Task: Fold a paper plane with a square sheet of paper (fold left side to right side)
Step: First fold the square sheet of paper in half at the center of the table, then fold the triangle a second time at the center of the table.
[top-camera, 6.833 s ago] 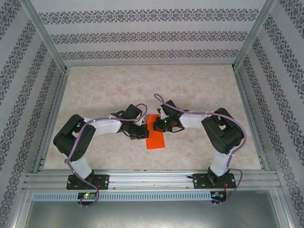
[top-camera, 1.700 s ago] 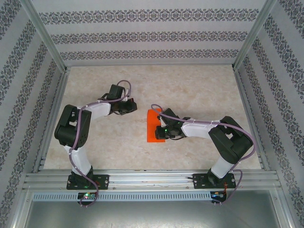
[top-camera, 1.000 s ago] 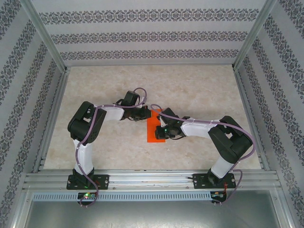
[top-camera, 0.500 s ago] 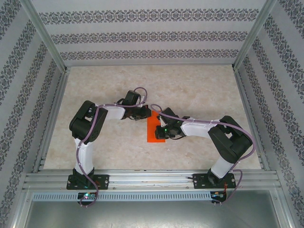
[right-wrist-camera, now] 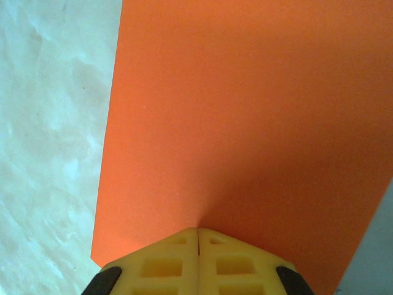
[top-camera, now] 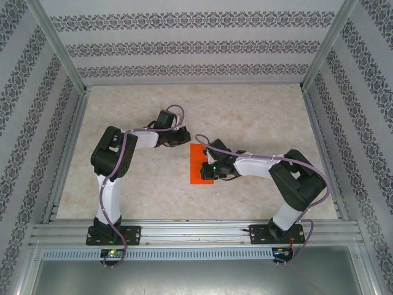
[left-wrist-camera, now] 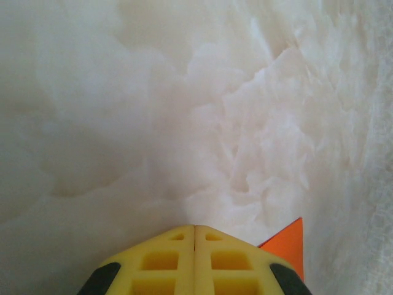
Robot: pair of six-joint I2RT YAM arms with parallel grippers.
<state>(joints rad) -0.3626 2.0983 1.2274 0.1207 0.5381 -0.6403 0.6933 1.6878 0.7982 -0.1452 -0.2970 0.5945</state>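
Observation:
The square sheet of paper [top-camera: 198, 161] is bright orange-red and lies on the table as a narrow upright rectangle, folded in half. My right gripper [top-camera: 206, 171] is shut, its yellow fingertips [right-wrist-camera: 184, 243] pressing down on the paper's surface [right-wrist-camera: 245, 110] near its lower right part. My left gripper [top-camera: 186, 139] is shut too and hangs just off the paper's upper left corner. In the left wrist view, that orange corner [left-wrist-camera: 288, 246] pokes out beside the closed yellow fingertips [left-wrist-camera: 212, 243]. Nothing is between either gripper's fingers.
The marbled beige table [top-camera: 245, 117] is boxed in by patterned walls and aluminium frame posts [top-camera: 58, 55]. A metal rail [top-camera: 196, 232] carries both arm bases along the near edge.
My left gripper has moved toward the far wall, off the paper's top edge. The right gripper and the paper have stayed put.

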